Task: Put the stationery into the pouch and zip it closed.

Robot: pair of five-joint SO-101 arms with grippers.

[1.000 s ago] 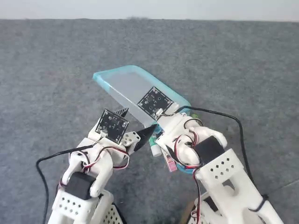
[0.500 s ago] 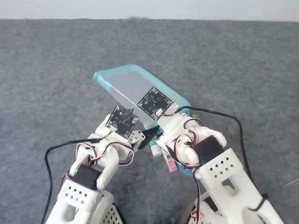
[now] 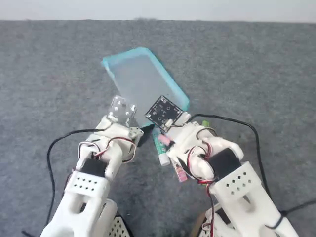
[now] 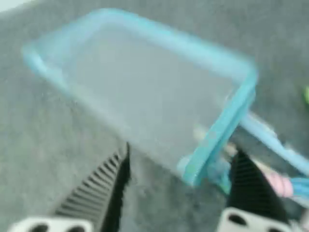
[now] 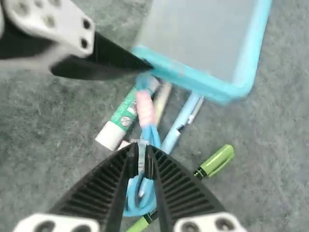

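The pouch (image 3: 140,81) is translucent with a teal rim and lies flat on the grey mat. My left gripper (image 4: 181,154) is open, its fingers standing either side of the near corner of the pouch (image 4: 145,82). My right gripper (image 5: 140,147) is shut on the blue zip-pull cord (image 5: 140,169), which carries a pink bead (image 5: 144,107). At the edge of the pouch (image 5: 203,43) lie a glue stick (image 5: 123,118), a light blue pen (image 5: 181,123) and a green pen (image 5: 215,162). Whether their far ends are inside the pouch I cannot tell.
Grey carpet-like mat (image 3: 256,64) spreads wide beyond and to both sides of the pouch. The glue stick (image 3: 160,145) and a pink item (image 3: 180,173) lie between the two arms. A black cable (image 3: 247,128) loops beside the right arm.
The left arm has pushed forward to the pouch's near corner. The pouch has swung, its far end turning away from the arms and its near end now between the two grippers.
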